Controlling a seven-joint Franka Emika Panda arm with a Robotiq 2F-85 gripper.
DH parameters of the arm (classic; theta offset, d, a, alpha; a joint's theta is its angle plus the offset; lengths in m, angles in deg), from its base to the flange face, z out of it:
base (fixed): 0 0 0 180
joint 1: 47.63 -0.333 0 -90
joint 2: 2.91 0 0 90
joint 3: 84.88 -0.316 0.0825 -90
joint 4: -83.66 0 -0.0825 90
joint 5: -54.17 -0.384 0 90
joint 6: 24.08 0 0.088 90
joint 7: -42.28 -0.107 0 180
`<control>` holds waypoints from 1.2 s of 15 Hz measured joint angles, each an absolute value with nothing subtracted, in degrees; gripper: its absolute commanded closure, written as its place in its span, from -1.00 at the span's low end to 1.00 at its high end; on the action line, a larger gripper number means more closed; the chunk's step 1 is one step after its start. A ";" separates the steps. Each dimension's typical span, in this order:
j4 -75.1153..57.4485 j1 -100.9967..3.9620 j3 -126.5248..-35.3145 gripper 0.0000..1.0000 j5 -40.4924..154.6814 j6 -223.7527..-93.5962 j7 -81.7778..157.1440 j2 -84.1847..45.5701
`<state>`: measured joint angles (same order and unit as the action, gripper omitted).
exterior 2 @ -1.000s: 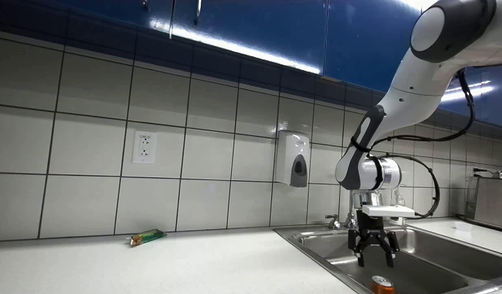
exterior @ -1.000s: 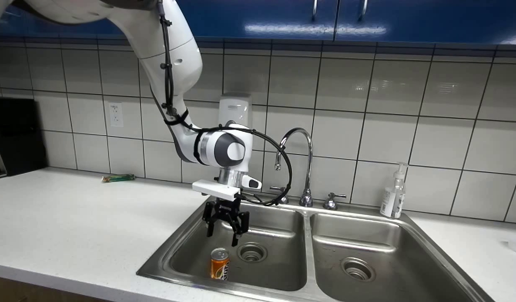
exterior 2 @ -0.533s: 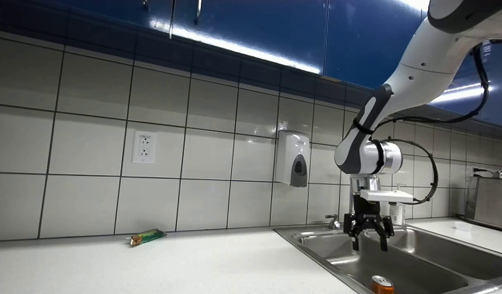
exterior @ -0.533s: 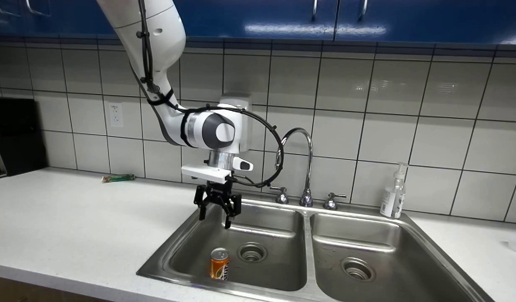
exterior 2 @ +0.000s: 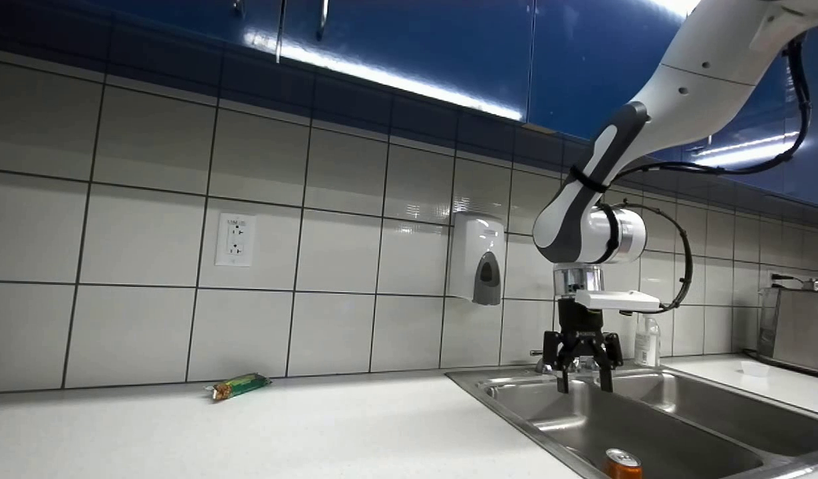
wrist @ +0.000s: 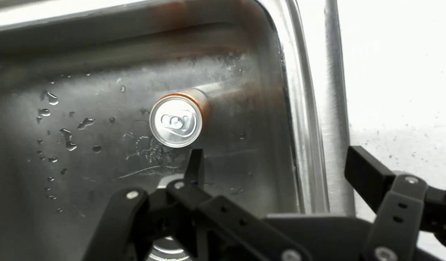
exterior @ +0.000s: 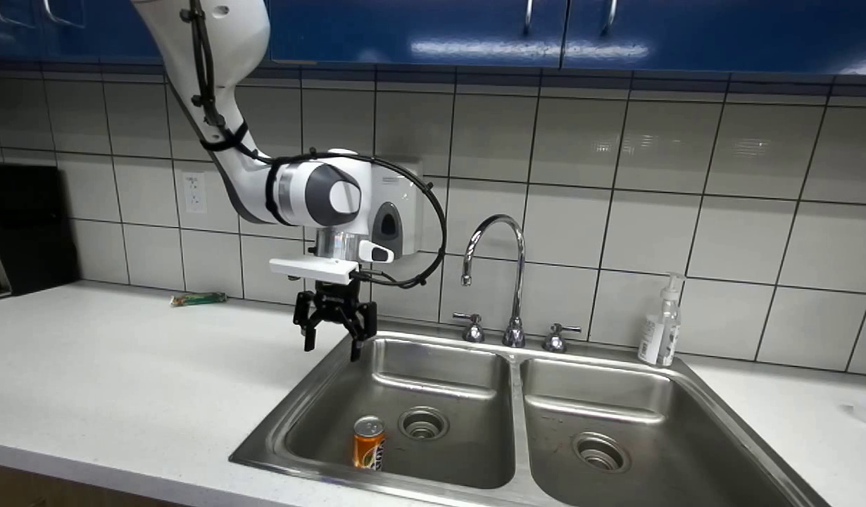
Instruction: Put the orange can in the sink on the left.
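Note:
The orange can (exterior: 369, 447) stands upright in the left basin (exterior: 468, 451) of the steel sink, near its front left corner. Its silver top and orange side also show in an exterior view (exterior 2: 623, 464), cut off by the lower edge, and in the wrist view (wrist: 176, 121). My gripper (exterior: 333, 346) is open and empty, well above the can, over the sink's left rim towards the back. It also shows in an exterior view (exterior 2: 584, 384). In the wrist view the fingers (wrist: 275, 163) are wide apart and nothing is between them; the can lies beyond the left fingertip.
The right basin (exterior: 644, 451) lies beside the left one. The tap (exterior: 519, 282) and its handles stand behind the sink. A soap bottle (exterior: 660, 327) stands at the back right. A wall dispenser (exterior 2: 477, 259) hangs near the arm. A green wrapper (exterior 2: 241, 384) lies on the counter (exterior 2: 282, 432).
My open gripper has risen and moved left, towards the counter, in an exterior view, away from the can. The can has not moved.

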<state>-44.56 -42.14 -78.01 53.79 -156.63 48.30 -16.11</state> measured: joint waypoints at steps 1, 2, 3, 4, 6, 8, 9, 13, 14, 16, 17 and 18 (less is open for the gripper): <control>-45.01 -42.62 -78.39 -1.00 54.13 -156.62 48.30 -15.52; -45.46 -43.21 -78.74 -1.00 54.48 -156.62 48.30 -14.91; -45.88 -43.74 -79.18 -1.00 54.80 -156.62 48.30 -14.34; -46.30 -44.27 -79.58 -1.00 55.11 -156.62 48.30 -13.77; -47.03 -45.28 -80.38 -1.00 55.69 -156.61 48.30 -12.72; -47.71 -46.17 -81.19 -1.00 56.14 -156.60 48.30 -11.78; -48.03 -46.60 -81.63 -1.00 56.42 -156.60 48.30 -11.37; -49.24 -48.53 -83.37 -1.00 58.37 -156.52 48.30 -9.85; -49.48 -49.02 -83.74 -1.00 58.79 -156.42 48.30 -9.50; -49.83 -49.66 -84.41 -1.00 59.07 -156.05 48.30 -8.90; -49.91 -49.94 -84.53 -1.00 59.07 -155.95 48.30 -8.73; -49.95 -50.09 -84.56 -1.00 59.08 -155.91 48.30 -8.64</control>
